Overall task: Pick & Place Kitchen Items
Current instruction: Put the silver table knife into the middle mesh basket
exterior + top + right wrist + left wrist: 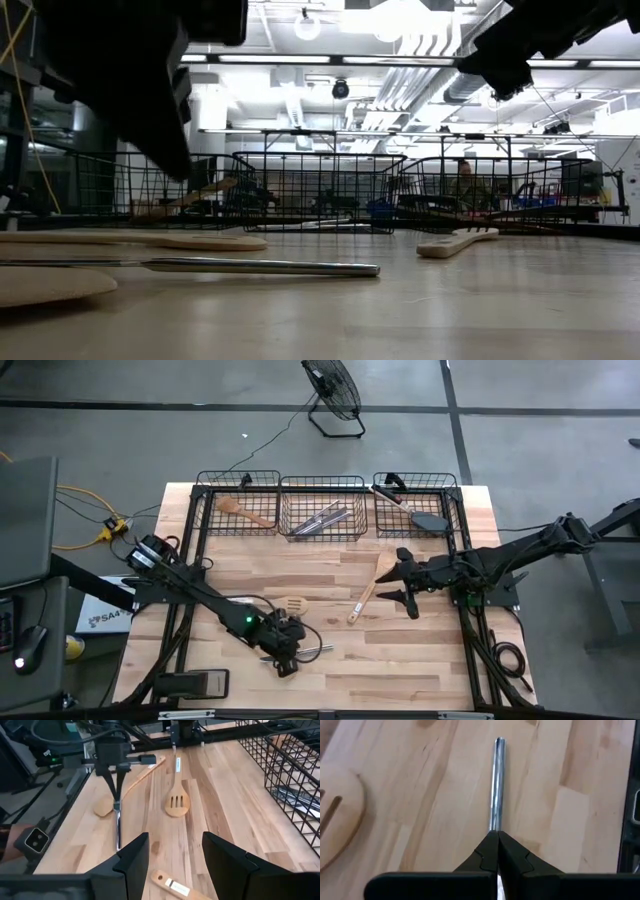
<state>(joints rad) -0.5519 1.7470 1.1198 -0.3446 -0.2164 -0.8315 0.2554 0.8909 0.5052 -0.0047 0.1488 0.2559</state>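
A silver metal knife [496, 785] is lying flat on the wooden table [420, 660], near the front edge, and the left gripper [498, 840] is hovering above it with its two fingers [485, 857] fully together, gripping nothing. A slotted wooden spatula [290, 603] is resting just beside that gripper. Toward the middle, a wooden spoon [370, 585] is lying on the boards, and the right gripper [403, 585] is hovering just beside it with its fingers [132, 857] spread apart, gripping nothing. Three black wire baskets [322, 508] are standing along the far edge, holding other utensils.
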